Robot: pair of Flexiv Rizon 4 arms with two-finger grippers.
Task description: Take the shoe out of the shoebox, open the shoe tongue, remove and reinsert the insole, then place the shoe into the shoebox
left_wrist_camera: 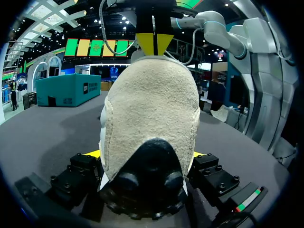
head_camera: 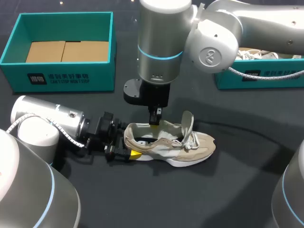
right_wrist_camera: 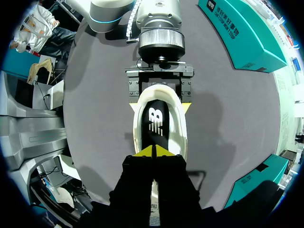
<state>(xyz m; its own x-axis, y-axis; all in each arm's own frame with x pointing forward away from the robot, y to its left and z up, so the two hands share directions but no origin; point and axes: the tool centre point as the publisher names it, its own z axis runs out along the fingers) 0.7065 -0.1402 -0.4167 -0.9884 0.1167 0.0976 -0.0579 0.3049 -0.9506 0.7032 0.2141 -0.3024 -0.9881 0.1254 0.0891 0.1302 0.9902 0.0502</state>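
Observation:
A beige shoe point(head_camera: 190, 147) with a white sole lies on the dark table, heel toward my left arm; its black insole point(right_wrist_camera: 156, 118) shows inside. My left gripper point(head_camera: 127, 141) stands at the heel with one yellow-tipped finger on each side, shut on the shoe point(left_wrist_camera: 152, 104). My right gripper point(head_camera: 155, 122) points straight down over the shoe's opening. Its yellow tips point(right_wrist_camera: 153, 152) are pressed together well above the insole, near the tongue. Whether they pinch a thin edge is hidden.
A teal shoebox point(head_camera: 57, 78) with cardboard inside stands open at the back left. A second teal box point(head_camera: 256, 78) stands at the back right, partly behind my right arm. A cable's shadow runs over the table to the right of the shoe.

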